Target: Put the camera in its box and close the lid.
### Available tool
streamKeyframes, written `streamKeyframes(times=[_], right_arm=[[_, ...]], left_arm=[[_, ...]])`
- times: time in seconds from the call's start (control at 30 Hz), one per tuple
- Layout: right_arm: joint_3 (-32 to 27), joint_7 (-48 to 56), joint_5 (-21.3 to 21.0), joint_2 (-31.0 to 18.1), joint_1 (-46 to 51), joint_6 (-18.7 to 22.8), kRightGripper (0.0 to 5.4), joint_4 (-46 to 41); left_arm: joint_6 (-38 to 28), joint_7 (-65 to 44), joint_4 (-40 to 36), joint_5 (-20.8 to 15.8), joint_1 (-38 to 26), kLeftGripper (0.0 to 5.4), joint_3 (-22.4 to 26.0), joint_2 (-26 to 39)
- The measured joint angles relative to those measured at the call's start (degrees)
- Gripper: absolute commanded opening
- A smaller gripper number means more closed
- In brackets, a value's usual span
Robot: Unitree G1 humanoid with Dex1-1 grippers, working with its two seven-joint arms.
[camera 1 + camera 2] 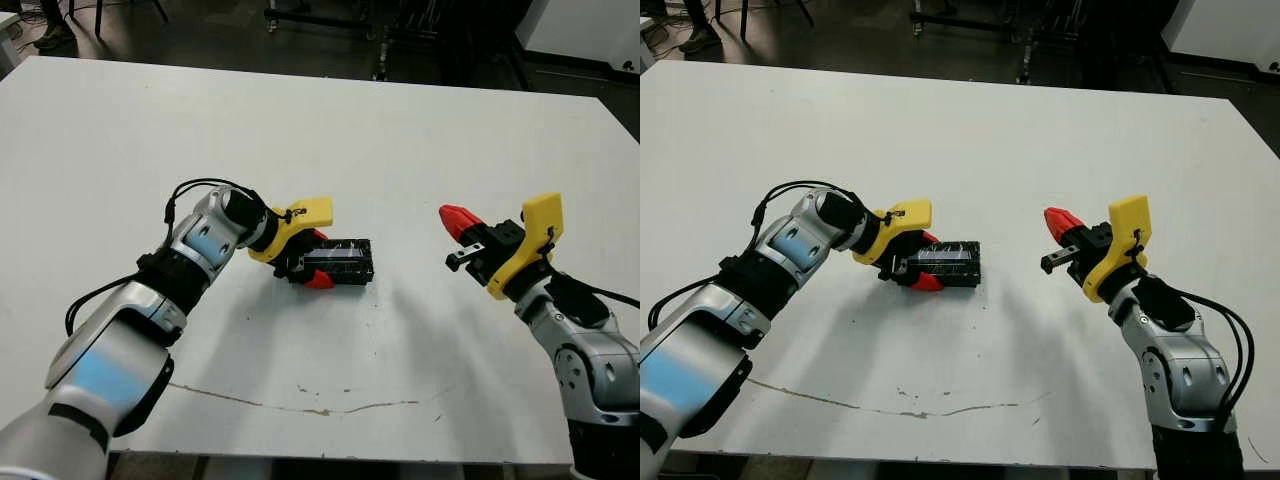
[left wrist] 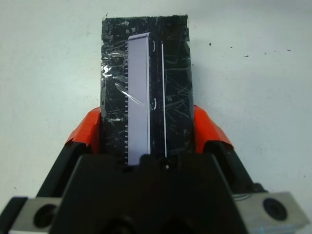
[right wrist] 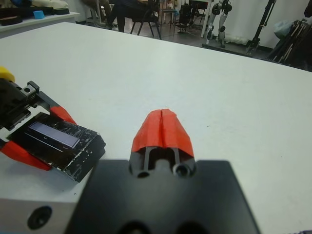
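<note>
Just left of the table's middle lies one black rectangular block, the box [image 3: 87, 157] with the lid [image 2: 170, 63] on top. The lid's glossy face is crinkly and carries a pale bluish-purple strip [image 3: 53, 134]. The camera does not show as a thing of its own; I cannot tell whether that strip belongs to it. My left gripper [image 1: 320, 258] is shut on the box's near end, one red finger [image 2: 90, 129] against each long side. To the right, my right gripper [image 1: 458, 222] hovers above the table, shut with nothing in it, well apart from the box.
The white table [image 1: 400, 140] is bare around the box. A thin brown mark [image 1: 300, 405] runs along near the front edge. Chair legs and dark stands [image 1: 400, 30] are on the floor beyond the far edge.
</note>
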Motion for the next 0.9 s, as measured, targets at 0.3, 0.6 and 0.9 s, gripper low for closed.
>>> streamKeyframes(times=[0.3, 0.6, 0.9], right_arm=[[-0.01, -0.09, 0.07, 0.06, 0.45, -0.03, 0.00, -0.29], [-0.04, -0.69, 0.10, 0.57, 1.11, -0.09, 0.00, -1.08], [-0.04, -1.22, 0.08, 0.95, 1.27, -0.10, 0.00, -2.15]], left_arm=[[-0.75, 0.69, 4.69, -1.89, -0.07, 3.78, 2.19, -2.09], [-8.19, 5.46, 0.95, 1.05, 1.83, 4.91, 1.26, -1.12], [-10.59, 6.29, 0.74, 1.04, 2.14, 5.39, 1.28, -0.75]])
